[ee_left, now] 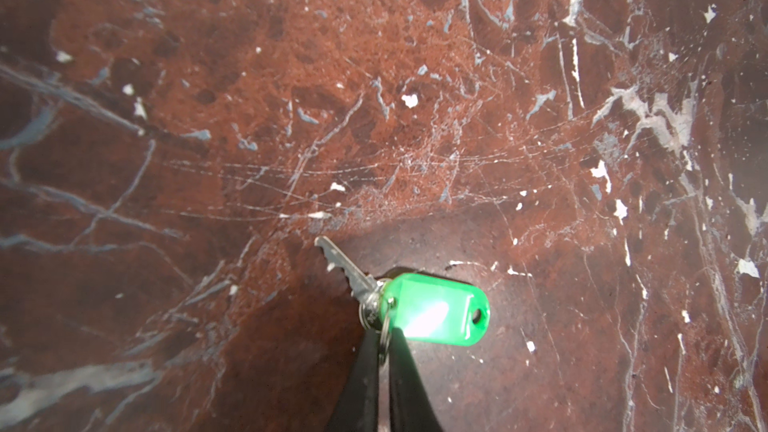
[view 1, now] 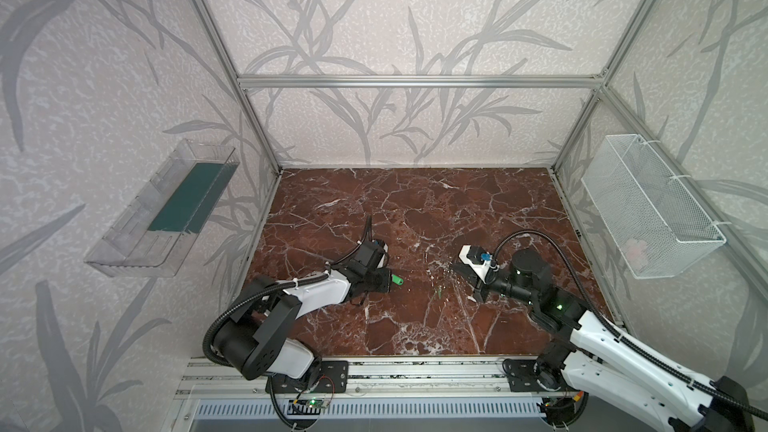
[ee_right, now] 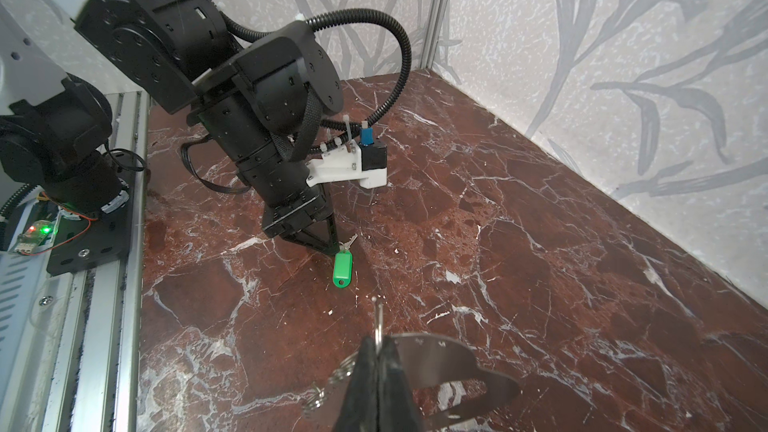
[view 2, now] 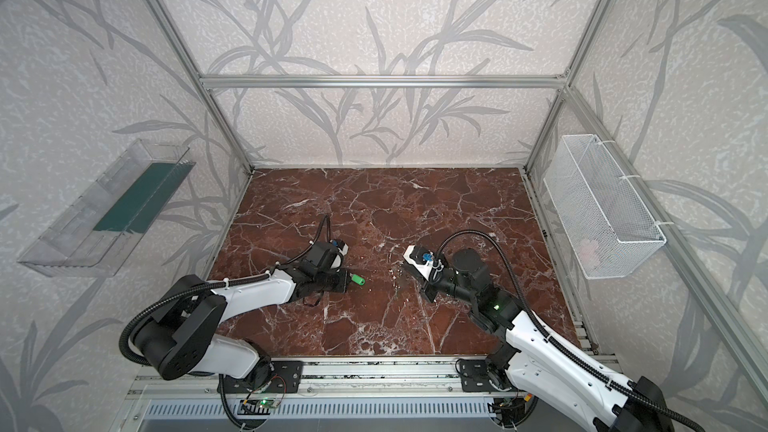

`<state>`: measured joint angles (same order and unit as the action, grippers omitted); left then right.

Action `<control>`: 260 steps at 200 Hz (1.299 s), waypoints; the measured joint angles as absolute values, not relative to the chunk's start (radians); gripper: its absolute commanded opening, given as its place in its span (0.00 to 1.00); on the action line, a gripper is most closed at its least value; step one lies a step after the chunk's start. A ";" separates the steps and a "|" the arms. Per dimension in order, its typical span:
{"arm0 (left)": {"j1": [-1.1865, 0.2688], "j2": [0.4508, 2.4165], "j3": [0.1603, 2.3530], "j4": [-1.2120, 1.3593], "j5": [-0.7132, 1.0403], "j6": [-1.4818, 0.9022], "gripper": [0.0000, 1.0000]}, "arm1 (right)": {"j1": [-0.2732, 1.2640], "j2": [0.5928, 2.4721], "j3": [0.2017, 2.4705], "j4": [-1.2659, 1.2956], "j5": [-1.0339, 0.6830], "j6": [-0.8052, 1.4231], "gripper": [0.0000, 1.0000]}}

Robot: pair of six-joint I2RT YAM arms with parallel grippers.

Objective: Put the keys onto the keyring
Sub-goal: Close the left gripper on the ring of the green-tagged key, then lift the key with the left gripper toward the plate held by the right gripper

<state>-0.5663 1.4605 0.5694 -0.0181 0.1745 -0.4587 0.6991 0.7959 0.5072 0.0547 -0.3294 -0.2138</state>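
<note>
A metal key (ee_left: 341, 264) with a bright-green tag (ee_left: 436, 313) sits low over the marble, left of centre in both top views (view 1: 397, 281) (view 2: 358, 280). My left gripper (ee_left: 383, 336) is shut on the small split ring that joins key and tag. The right wrist view shows that gripper (ee_right: 334, 249) with the tag (ee_right: 343, 268) trailing from it. The keyring is a flat grey crescent plate (ee_right: 440, 361). My right gripper (ee_right: 378, 340) is shut on its thin wire loop, which sticks up past the fingertips. In a top view the right gripper (view 1: 462, 270) is right of centre, well apart from the key.
The red marble table (view 1: 415, 209) is boxed in by aluminium posts and patterned walls. A clear plastic tray (view 1: 162, 209) hangs on the left wall and a white wire basket (view 1: 648, 205) on the right wall. A metal rail (view 1: 374, 371) runs along the front edge.
</note>
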 measured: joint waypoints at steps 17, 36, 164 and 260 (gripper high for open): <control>-0.566 1.460 0.569 -0.016 0.174 -0.449 0.05 | 0.699 0.793 0.507 0.054 -0.329 -0.214 0.00; -0.566 1.460 0.569 -0.009 0.178 -0.438 0.01 | 0.699 0.789 0.507 0.054 -0.329 -0.214 0.00; -0.653 1.056 0.786 -0.234 0.339 -0.013 0.00 | 0.699 0.738 0.528 -0.006 -0.340 -0.351 0.00; -0.812 1.124 1.085 -0.435 0.516 0.199 0.00 | 0.730 0.722 0.538 0.076 -0.339 -0.464 0.00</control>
<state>-0.8120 1.1236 1.0847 -0.4347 0.5163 0.1989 0.7300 0.7223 0.5377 0.0757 -0.3386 -0.4637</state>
